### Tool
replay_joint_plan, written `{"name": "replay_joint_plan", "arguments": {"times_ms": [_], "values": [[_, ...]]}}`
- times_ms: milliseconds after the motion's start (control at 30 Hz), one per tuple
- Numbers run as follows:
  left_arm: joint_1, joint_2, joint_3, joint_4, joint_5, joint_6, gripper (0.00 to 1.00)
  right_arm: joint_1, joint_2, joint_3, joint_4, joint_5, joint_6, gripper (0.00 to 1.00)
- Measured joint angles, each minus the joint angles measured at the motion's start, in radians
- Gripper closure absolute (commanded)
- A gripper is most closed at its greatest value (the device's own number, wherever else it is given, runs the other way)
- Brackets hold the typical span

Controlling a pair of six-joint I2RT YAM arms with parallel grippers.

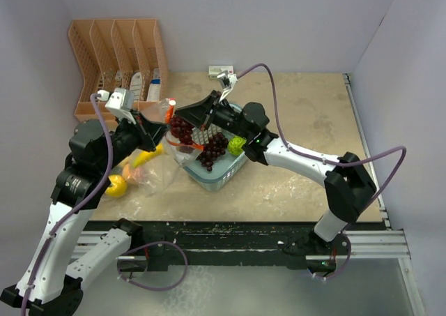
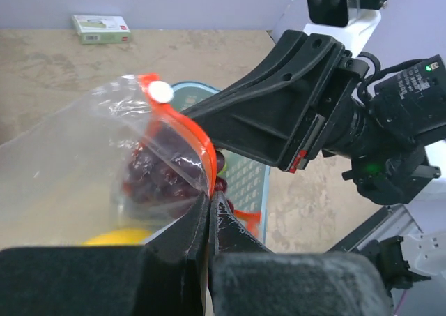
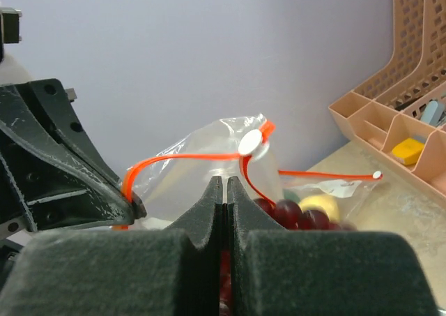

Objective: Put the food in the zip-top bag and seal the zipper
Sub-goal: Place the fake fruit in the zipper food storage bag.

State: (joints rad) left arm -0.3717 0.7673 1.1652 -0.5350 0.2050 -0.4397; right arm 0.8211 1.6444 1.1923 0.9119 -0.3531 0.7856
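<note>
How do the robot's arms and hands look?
The left arm and right arm have white links and black joints, each with a purple cable. The left hand and right hand are black, with wedge-shaped fingers. A green light shows on the right wrist.

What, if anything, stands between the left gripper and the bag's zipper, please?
Nothing visible does. The left gripper is shut directly on the zipper at the mouth of the zip-top bag, with no gap between them.
</note>
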Motion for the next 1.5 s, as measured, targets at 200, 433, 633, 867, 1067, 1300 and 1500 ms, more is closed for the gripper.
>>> {"name": "replay_joint_plan", "arguments": {"times_ms": [200, 433, 633, 867, 1067, 1300, 1500], "values": [[0.0, 0.029, -0.029, 0.053, 0.05, -0.049, 1.0, 0.001, -0.045, -0.003, -0.069, 0.043, -0.011, 1.0], [0.0, 0.105, -0.073, 0.131, 0.066, -0.074, 1.0, 0.014, -0.186, 0.0, -0.212, 0.065, -0.06, 1.0], [0.0, 0.137, -0.101, 0.193, 0.076, -0.109, 1.0, 0.036, -0.207, -0.005, -0.315, 0.047, -0.062, 1.0], [0.004, 0.165, -0.102, 0.253, 0.11, -0.153, 1.0, 0.063, -0.158, -0.023, -0.315, 0.053, -0.053, 1.0], [0.013, 0.152, -0.102, 0.238, 0.097, -0.154, 1.0, 0.084, -0.151, -0.023, -0.311, 0.15, -0.052, 1.0], [0.022, 0.108, -0.102, 0.193, 0.059, -0.155, 1.0, 0.115, -0.14, -0.026, -0.271, 0.308, -0.052, 1.0], [0.011, 0.075, -0.121, 0.217, 0.118, -0.186, 1.0, 0.112, -0.152, -0.024, -0.354, 0.409, -0.107, 1.0]]}}
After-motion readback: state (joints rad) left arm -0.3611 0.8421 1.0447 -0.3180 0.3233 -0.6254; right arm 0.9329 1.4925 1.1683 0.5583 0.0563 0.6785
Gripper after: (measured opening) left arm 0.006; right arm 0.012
